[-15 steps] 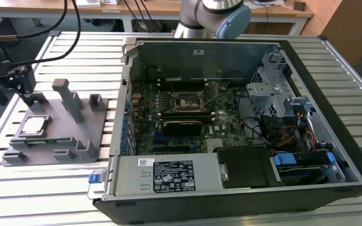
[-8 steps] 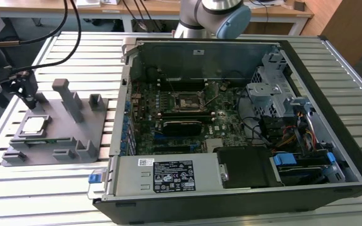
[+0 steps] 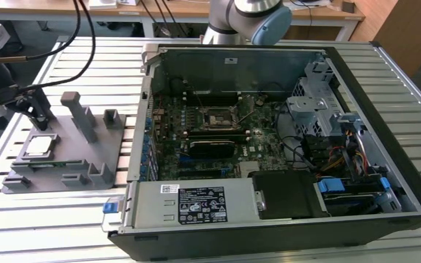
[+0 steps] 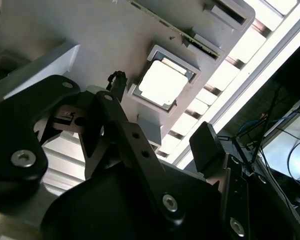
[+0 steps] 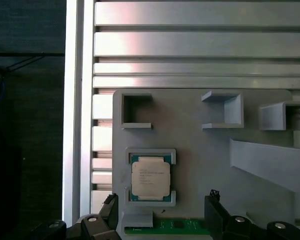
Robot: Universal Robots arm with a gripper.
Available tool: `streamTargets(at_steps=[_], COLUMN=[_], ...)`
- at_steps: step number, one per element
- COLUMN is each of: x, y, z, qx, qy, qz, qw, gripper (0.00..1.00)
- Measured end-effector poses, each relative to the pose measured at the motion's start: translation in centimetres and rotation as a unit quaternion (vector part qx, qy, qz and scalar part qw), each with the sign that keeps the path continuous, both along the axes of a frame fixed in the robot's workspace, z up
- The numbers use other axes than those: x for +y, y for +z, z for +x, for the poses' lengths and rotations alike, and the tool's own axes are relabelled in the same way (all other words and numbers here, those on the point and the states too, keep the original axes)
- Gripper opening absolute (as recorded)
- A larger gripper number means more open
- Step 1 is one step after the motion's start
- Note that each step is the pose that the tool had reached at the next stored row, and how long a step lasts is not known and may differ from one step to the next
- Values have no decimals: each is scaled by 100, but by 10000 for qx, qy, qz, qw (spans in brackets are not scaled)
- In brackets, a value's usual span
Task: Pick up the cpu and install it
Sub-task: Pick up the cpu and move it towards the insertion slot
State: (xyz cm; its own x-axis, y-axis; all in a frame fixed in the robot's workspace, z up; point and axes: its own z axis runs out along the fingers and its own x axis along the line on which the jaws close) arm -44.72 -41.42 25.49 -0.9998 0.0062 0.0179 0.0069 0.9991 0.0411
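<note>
My end effector [image 5: 161,205] is mostly cut off in the first wrist view. Just the dark tips of my two fingers [image 5: 212,206] show, so I cannot tell whether they touch the fixture [image 5: 205,150]. In the exterior view they merge into one dark shape over the fixture, on the side away from the case [image 3: 386,109].

The fingers are spread wide, wider than the cpu [image 5: 150,178], and hold nothing. The cpu lies flat in its square recess in the fixture, just beyond my fingertips and closer to one of them than the other.

It is a small square chip with a pale silver-grey metal lid and a thin green border along its edges. Its print is too fine to read, and in the second wrist view the lid glares almost white.

A green memory stick [image 5: 177,227] sits just beside the recess, largely cut off. The fixture rests on the slatted surface [image 5: 190,45]. The dark socket [image 3: 218,118] sits inside the case, well apart from the fixture.
</note>
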Motion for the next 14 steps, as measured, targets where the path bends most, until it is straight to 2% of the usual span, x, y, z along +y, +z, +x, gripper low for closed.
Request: streamTargets(at_steps=[3,14], x=[-2,-2], y=[-53,-255], z=[-8,-53], qx=[0,1], qy=[62,62], qz=[0,-2], qw=[10000,10000], gripper=[78,78])
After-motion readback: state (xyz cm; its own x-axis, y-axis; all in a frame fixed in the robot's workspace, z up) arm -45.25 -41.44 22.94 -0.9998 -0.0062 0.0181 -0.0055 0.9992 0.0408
